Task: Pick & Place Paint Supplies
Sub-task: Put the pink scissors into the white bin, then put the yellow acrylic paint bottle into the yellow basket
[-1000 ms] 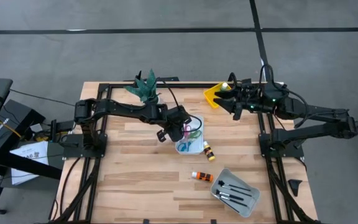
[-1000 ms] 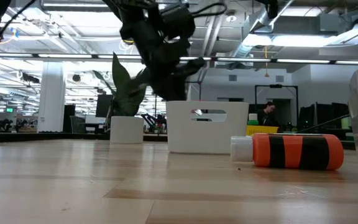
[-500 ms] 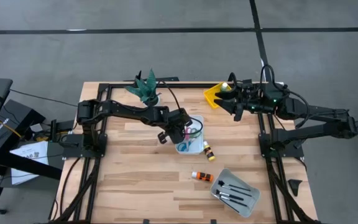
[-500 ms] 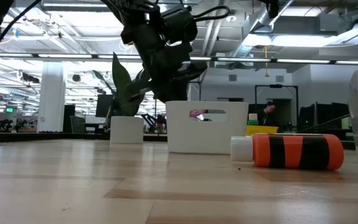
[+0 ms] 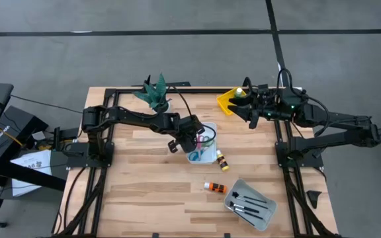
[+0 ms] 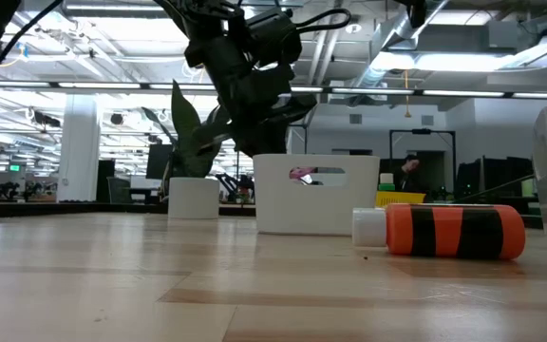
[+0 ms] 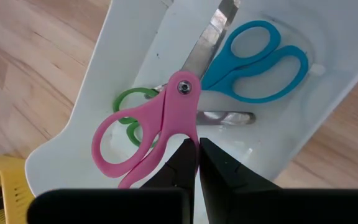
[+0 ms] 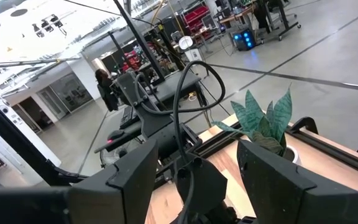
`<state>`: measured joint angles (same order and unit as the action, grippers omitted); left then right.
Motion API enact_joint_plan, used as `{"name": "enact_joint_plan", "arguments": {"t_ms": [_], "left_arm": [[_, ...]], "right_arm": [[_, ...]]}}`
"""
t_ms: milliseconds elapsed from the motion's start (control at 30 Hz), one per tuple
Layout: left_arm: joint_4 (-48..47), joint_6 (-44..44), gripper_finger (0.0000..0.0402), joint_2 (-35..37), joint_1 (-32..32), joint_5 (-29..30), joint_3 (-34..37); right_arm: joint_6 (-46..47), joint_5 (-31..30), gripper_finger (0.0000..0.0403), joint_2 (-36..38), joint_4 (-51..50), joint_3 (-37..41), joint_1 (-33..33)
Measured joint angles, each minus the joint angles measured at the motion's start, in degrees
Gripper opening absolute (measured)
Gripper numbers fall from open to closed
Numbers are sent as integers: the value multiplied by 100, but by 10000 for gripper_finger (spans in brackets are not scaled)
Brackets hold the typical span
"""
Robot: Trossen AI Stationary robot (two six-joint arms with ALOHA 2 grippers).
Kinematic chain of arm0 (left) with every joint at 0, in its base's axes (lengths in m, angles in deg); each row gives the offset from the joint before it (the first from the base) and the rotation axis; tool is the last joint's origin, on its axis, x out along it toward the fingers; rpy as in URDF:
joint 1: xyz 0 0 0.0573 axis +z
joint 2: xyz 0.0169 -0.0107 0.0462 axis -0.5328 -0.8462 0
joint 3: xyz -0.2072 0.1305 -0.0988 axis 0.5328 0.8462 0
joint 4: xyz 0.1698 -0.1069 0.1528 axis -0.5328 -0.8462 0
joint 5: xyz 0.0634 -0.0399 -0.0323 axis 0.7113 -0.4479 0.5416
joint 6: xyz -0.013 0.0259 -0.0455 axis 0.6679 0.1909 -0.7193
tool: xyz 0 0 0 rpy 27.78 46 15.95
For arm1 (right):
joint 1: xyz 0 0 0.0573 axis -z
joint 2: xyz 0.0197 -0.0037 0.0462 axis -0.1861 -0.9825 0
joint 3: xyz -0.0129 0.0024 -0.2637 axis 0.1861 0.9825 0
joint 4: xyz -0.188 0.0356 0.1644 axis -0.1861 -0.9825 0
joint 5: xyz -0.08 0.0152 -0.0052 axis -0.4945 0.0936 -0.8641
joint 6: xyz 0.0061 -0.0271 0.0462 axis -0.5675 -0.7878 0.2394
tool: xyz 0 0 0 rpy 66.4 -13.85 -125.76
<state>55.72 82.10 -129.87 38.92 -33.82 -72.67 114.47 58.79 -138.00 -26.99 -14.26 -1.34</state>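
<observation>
The left claw (image 7: 197, 163) hangs over the white tray (image 5: 210, 131) at mid-bench, fingers pinched on the handle of the pink scissors (image 7: 145, 134), which sit above green scissors (image 7: 129, 102) and blue scissors (image 7: 260, 62) lying inside. The right claw (image 5: 242, 106), fingers spread apart, hovers by the yellow tray (image 5: 225, 102).

High view: overhead, facing straight down, far enough to take in the whole counter (image 5: 157, 192) around the white tray (image 5: 200, 149).
Low view: at counter height, facing level toward the white tray's side, some way off.
Left wrist view: just above the white tray, facing into it.
Right wrist view: facing across the room, well apart from the tray.
Shared: the white tray appears in high, low and left wrist views.
</observation>
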Motion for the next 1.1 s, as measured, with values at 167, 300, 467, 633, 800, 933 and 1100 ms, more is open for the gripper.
{"name": "enact_joint_plan", "arguments": {"t_ms": [167,300,467,633,800,933,1100], "left_arm": [[40,-53,6,2,0,1,0],[250,-232,14,4,0,0,0],[462,-260,37,7,0,0,0],[459,-260,56,7,0,0,0],[459,-260,62,7,0,0,0],[459,-262,59,7,0,0,0],[478,-262,57,7,0,52,0]], "right_arm": [[-10,0,217,0,-2,0,0],[-10,0,217,0,-2,0,0],[-10,0,217,0,-3,0,0],[-10,0,217,0,-4,0,0],[-9,0,217,0,-4,0,0],[-8,0,217,0,-4,0,0],[-8,0,217,0,-6,0,0]]}}
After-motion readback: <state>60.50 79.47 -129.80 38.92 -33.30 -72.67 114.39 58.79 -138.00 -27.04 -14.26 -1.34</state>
